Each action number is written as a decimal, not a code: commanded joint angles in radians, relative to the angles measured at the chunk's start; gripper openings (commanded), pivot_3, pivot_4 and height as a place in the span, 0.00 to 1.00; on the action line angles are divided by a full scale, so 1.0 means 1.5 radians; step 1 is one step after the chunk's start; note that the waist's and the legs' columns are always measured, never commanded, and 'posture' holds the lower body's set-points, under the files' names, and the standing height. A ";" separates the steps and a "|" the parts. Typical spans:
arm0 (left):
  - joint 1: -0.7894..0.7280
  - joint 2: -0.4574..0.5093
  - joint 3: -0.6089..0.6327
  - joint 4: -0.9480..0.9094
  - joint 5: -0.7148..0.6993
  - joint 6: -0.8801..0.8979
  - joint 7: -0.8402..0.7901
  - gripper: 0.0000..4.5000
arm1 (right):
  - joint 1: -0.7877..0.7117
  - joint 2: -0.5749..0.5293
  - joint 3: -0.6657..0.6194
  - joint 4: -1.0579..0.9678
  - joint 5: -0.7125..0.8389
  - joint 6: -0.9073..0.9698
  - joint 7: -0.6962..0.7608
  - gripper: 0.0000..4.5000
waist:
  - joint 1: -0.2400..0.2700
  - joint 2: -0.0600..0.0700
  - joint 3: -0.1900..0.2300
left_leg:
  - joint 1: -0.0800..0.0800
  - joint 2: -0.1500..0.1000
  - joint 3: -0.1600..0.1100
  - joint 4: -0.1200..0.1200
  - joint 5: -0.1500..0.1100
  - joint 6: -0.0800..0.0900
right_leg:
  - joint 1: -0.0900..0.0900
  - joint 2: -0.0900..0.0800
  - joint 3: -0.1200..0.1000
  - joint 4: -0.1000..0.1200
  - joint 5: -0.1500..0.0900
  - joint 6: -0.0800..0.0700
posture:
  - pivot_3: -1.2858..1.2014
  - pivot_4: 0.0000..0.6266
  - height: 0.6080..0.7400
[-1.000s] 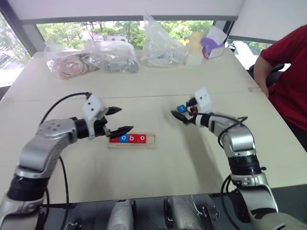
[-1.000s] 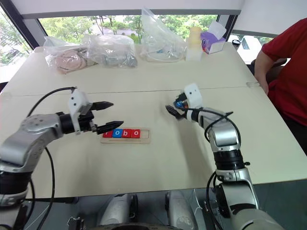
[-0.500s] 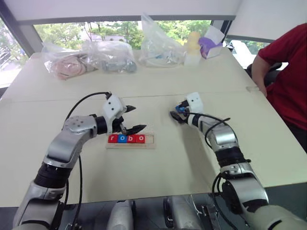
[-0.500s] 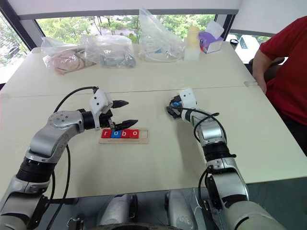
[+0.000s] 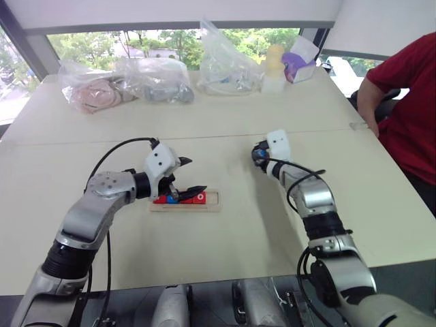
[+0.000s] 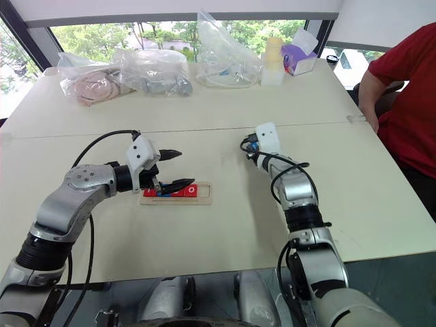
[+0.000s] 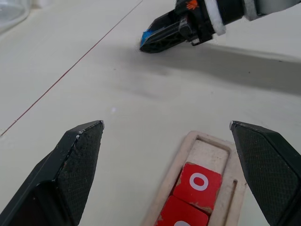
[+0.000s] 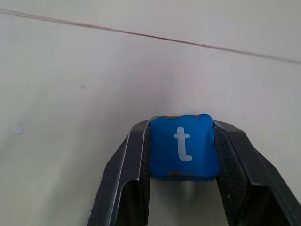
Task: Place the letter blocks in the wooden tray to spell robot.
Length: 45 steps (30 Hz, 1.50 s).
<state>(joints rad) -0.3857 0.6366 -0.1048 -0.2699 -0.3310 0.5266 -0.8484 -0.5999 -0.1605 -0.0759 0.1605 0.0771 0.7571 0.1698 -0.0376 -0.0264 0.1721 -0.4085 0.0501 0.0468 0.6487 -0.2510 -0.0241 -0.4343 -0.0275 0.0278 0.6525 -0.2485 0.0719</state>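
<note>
The wooden tray (image 5: 213,198) lies mid-table with letter blocks in a row; a red "o" (image 7: 200,181) is the last one, and the slot past it is bare. My left gripper (image 5: 190,176) hovers open just above the tray's left part, its lower finger hiding some of the blocks. To the right, near the table seam, my right gripper (image 8: 181,126) is shut on the blue "t" block (image 8: 183,146), low over the tabletop. The left wrist view shows that gripper (image 7: 157,40) with blue at its tip.
Clear plastic bags (image 5: 157,78) with odds and ends, a pale bottle (image 5: 275,68) and a purple box (image 5: 303,61) line the far edge. A person in a red shirt (image 5: 409,102) sits at the table's right side.
My right gripper's fingers have closed on the blue "t" block. The left gripper stays open over the tray's left end. The head camera has barely shifted.
</note>
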 commanded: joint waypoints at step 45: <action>0.098 0.211 0.123 -0.068 -0.146 0.115 -0.164 1.00 | -0.048 -0.340 0.187 0.307 0.013 -0.574 0.803 0.99 | 0.001 0.000 0.003 | 0.001 0.000 0.000 0.001 -0.001 0.002 | 0.002 0.000 -0.001 -0.003 -0.002 -0.002 | 0.52 0.24 0.98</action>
<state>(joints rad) -0.2329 0.9491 0.0658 -0.3480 -0.5567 0.7124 -1.1073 -0.6426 -0.6695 0.2071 0.5813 0.1176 -0.0440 1.3542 -0.0363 -0.0266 0.1763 -0.4072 0.0496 0.0466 0.6504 -0.2528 -0.0209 -0.4310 -0.0272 0.0267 0.6485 -0.2520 0.0691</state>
